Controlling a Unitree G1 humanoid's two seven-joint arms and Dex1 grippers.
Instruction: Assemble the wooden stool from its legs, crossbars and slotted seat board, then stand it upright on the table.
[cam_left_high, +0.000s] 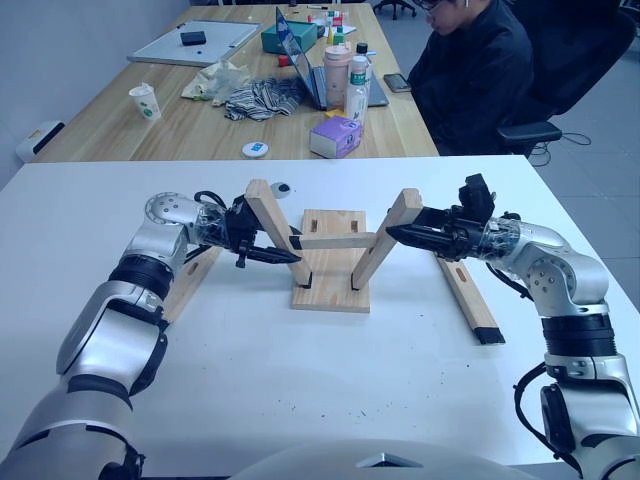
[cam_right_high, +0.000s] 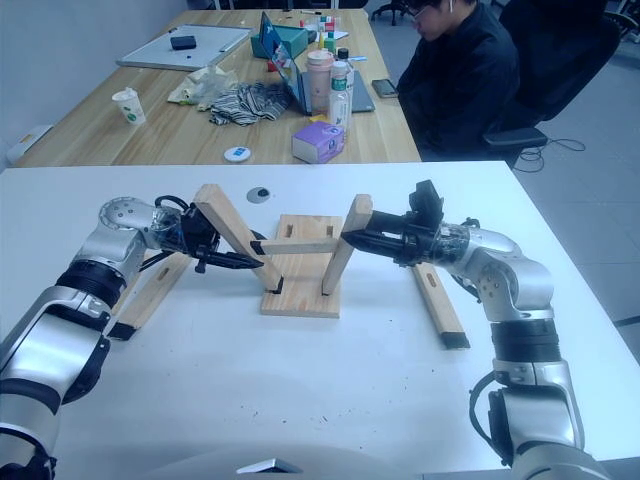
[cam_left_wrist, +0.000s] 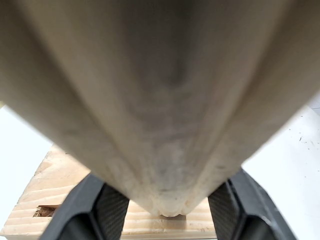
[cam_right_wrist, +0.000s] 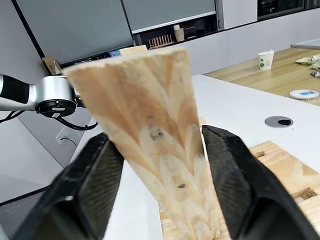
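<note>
White table (cam_left_high: 300, 400): left pincer (cam_left_high: 290, 257) grips left leg (cam_left_high: 262, 207), right pincer (cam_left_high: 393, 234) right leg (cam_left_high: 371, 263), both slanted.

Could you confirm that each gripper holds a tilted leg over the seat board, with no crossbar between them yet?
Not quite: the left eye view shows a crossbar already between the two. The left gripper and right gripper do each hold a tilted leg over the seat board.
</note>
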